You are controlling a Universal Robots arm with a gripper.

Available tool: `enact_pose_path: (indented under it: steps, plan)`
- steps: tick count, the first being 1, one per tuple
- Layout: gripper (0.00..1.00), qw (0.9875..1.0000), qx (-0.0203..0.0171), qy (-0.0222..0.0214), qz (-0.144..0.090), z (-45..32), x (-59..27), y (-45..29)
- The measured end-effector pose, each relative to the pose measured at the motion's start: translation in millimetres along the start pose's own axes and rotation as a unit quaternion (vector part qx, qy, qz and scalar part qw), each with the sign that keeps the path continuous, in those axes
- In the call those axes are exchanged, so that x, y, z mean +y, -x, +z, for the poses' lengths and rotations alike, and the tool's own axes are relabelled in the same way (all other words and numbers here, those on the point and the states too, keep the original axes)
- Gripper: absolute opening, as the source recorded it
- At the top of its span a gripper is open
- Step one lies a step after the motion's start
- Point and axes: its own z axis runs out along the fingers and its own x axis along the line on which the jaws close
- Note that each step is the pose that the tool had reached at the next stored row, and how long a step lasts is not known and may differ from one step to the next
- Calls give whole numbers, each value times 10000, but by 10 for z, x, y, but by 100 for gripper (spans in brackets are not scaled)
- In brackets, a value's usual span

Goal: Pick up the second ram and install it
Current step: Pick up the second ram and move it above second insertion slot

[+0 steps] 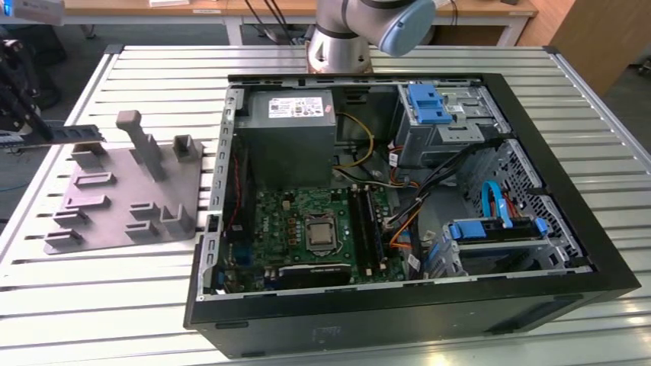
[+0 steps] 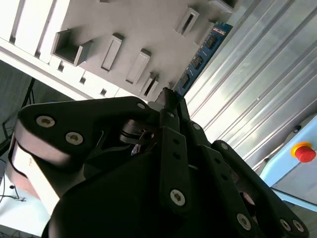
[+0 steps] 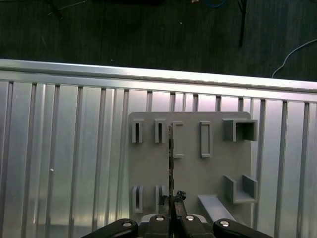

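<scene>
- Fingers of the gripper (image 2: 167,96) are pressed together around the middle of the second ram (image 2: 198,59), pinching the blue stick by its flat faces.
- In the first wrist view the stick shows edge-on as a thin line running out from the fingertips across the grey tray (image 3: 190,173) and its slots.
- In the exterior view the gripper sits at the exterior view's far left and holds the stick level over a corner of the tray, near a tall upright peg (image 1: 130,126). The stick does not touch the tray.
- The tray rests on the slatted metal bench (image 1: 102,305), just beside the open computer case (image 1: 585,252).
- A green motherboard (image 1: 295,221) lies inside the case, well apart from the gripper.
</scene>
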Motion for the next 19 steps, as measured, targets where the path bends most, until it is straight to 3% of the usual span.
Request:
enact_pose_path:
  steps: [19]
  plan:
    - [14, 10000, -17, -1, 0, -376, -2, 10]
